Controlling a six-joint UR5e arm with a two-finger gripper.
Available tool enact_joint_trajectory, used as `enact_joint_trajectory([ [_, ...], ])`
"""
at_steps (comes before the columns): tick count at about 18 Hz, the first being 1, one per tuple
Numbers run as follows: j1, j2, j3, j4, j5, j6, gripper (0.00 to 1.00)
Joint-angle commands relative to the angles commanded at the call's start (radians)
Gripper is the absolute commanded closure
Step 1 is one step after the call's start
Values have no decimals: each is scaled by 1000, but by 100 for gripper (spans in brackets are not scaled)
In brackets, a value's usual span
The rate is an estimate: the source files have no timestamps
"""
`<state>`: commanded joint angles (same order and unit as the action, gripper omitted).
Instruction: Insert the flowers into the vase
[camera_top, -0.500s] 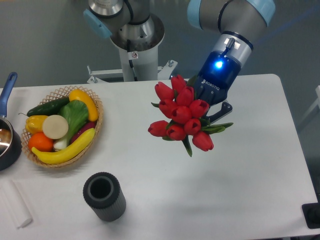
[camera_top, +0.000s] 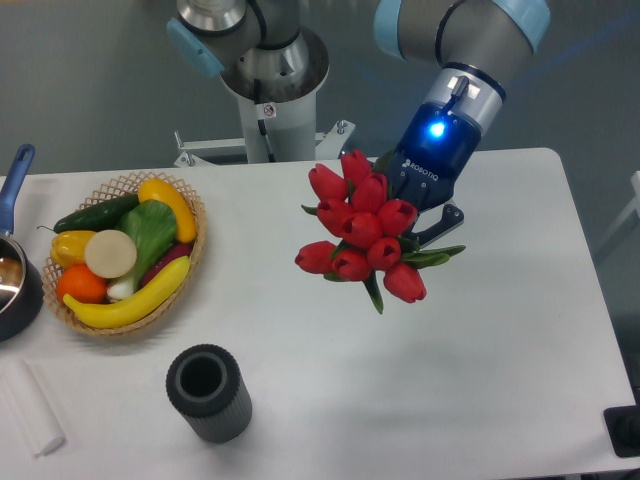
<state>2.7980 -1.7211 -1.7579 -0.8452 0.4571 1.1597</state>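
The flowers (camera_top: 362, 232), a bunch of red tulip buds with green leaves, hang above the middle of the white table, buds pointing toward the camera and to the left. My gripper (camera_top: 425, 225) sits behind and right of the bunch, shut on its stems, which the buds mostly hide; one dark finger (camera_top: 445, 220) shows to the right. The vase (camera_top: 208, 392), a short dark grey ribbed cylinder with an open round mouth, stands upright near the front left, well below and left of the flowers.
A wicker basket (camera_top: 190, 205) with banana, cucumber, peppers and other produce sits at the left. A dark pan (camera_top: 17, 290) with a blue handle is at the left edge. A white rolled cloth (camera_top: 30, 408) lies front left. The arm's base (camera_top: 270, 70) stands behind the table.
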Motion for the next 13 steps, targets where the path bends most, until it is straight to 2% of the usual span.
enact_joint_trajectory([
  [6,-12,-8,31,0,-2,0,77],
  [13,-14,-17,26,0,-44,0,77],
])
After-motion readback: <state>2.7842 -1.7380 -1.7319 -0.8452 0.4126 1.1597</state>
